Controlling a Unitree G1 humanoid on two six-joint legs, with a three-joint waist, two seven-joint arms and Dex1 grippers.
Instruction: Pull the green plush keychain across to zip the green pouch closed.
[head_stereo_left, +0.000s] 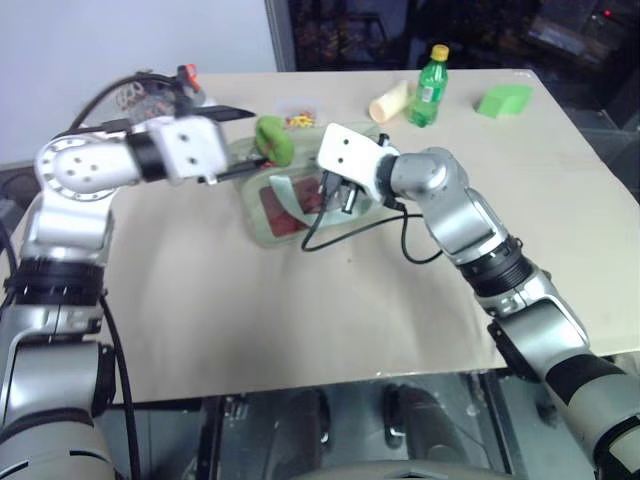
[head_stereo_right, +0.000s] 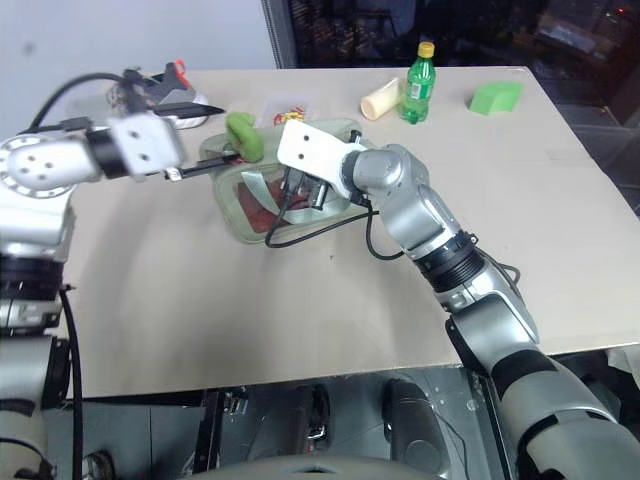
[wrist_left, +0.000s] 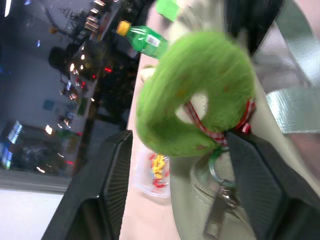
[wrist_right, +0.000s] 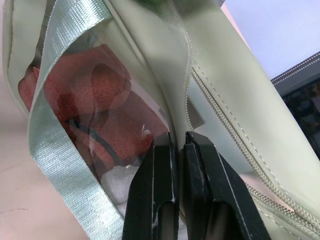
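Two grippers: left gripper (wrist_left: 175, 200) gapes around the green plush keychain (head_stereo_left: 273, 139) upper centre, gripping nothing; right gripper (wrist_right: 177, 150) pinches the green pouch (head_stereo_left: 262, 228). Closing off-centre could squash plush, missing the pull

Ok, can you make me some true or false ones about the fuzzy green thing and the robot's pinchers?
1. The left gripper is open around the green plush keychain. True.
2. The right gripper is wide open. False: it is shut, pinching the green pouch.
3. Something red lies inside the pouch. True.
4. The green bottle has fallen over. False: it stands upright.
5. The keychain is lying on the floor. False: it sits on the pouch.
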